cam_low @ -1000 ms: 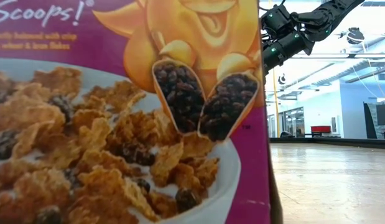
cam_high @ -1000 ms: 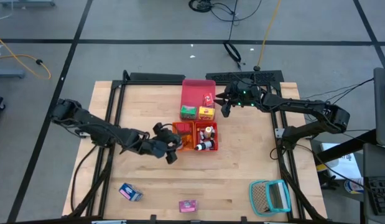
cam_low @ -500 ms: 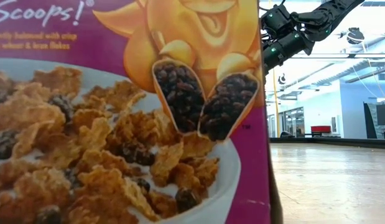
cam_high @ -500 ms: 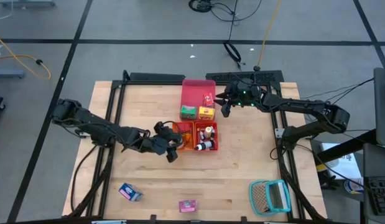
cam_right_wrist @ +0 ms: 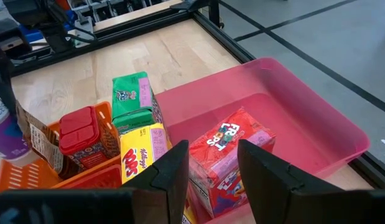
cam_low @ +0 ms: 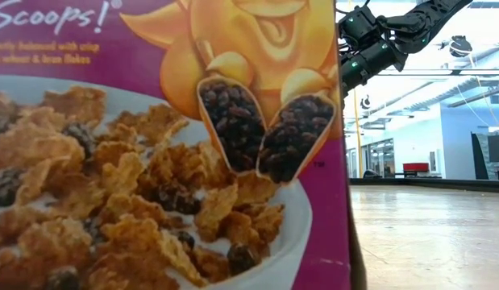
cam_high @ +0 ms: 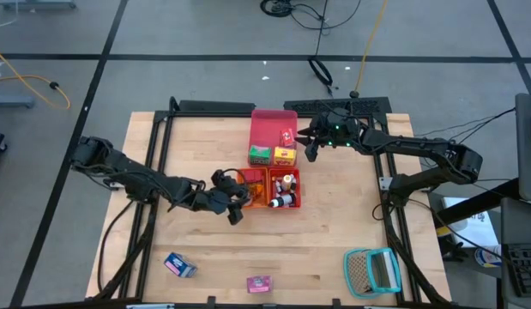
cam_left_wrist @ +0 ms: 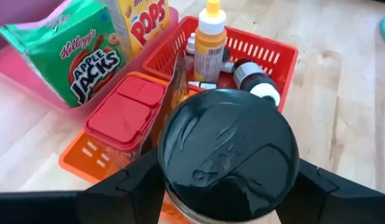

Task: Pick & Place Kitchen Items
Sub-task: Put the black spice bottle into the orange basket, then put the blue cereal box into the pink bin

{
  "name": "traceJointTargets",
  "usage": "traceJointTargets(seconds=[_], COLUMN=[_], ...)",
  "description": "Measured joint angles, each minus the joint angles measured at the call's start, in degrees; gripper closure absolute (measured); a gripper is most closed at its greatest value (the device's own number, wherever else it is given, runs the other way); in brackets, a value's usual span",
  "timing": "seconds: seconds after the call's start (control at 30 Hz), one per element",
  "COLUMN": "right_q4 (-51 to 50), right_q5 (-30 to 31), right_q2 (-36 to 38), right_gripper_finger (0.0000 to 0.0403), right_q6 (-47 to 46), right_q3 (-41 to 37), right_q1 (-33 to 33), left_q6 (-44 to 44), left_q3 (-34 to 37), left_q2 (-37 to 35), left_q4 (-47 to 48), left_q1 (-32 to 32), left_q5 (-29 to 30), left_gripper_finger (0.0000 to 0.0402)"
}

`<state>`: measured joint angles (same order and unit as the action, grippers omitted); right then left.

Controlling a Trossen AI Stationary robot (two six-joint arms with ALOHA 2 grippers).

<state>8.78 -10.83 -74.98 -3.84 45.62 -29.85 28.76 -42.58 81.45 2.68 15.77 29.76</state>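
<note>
My left gripper (cam_high: 234, 201) is shut on a dark round can (cam_left_wrist: 228, 152) over the orange tray (cam_left_wrist: 86, 158), which holds a red-lidded container (cam_left_wrist: 127, 115) and a brown packet. Next to it, the red tray (cam_left_wrist: 273, 59) holds an orange-capped bottle (cam_left_wrist: 209, 40) and small jars lying down. My right gripper (cam_right_wrist: 212, 165) is open and hovers over the pink tray (cam_right_wrist: 316, 118), above a red cereal box (cam_right_wrist: 232, 146) lying in it. A green box (cam_right_wrist: 133, 93) and a yellow box (cam_right_wrist: 142, 155) stand at that tray's near end. My left gripper has the dark round can pinched between its two fingers (cam_left_wrist: 133, 186), one on each side of the body just below the black lid (cam_left_wrist: 228, 143). The lid faces the wrist camera. The can itself hides what its underside rests on.
A blue box (cam_high: 179, 264) and a pink box (cam_high: 259, 283) lie near the table's near edge, and a teal mesh basket (cam_high: 374, 270) sits at the near right corner. A purple cereal box (cam_low: 152, 161) fills most of the low view; my right arm (cam_low: 370, 48) shows past it.
</note>
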Motion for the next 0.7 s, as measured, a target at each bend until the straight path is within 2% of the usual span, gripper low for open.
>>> traceJointTargets(seconds=[0.2,0.37,0.7], right_q4=[0.00,0.00,-0.02], right_q5=[0.00,0.00,0.00], right_q2=[0.00,0.00,0.00], right_gripper_finger=[0.0271,0.0271,0.0271], right_q6=[0.00,0.00,0.00], right_q3=[-0.01,-0.01,-0.01], right_q1=[0.00,0.00,0.01], left_q6=[1.65,-0.74,-1.71], left_q3=[0.49,0.52,0.52], left_q2=[0.00,0.00,0.00], left_q4=[-0.02,-2.47,-2.99], left_q1=[0.00,0.00,-0.11], left_q5=[1.09,0.73,1.86], left_gripper_finger=[0.0158,0.0156,0.0105])
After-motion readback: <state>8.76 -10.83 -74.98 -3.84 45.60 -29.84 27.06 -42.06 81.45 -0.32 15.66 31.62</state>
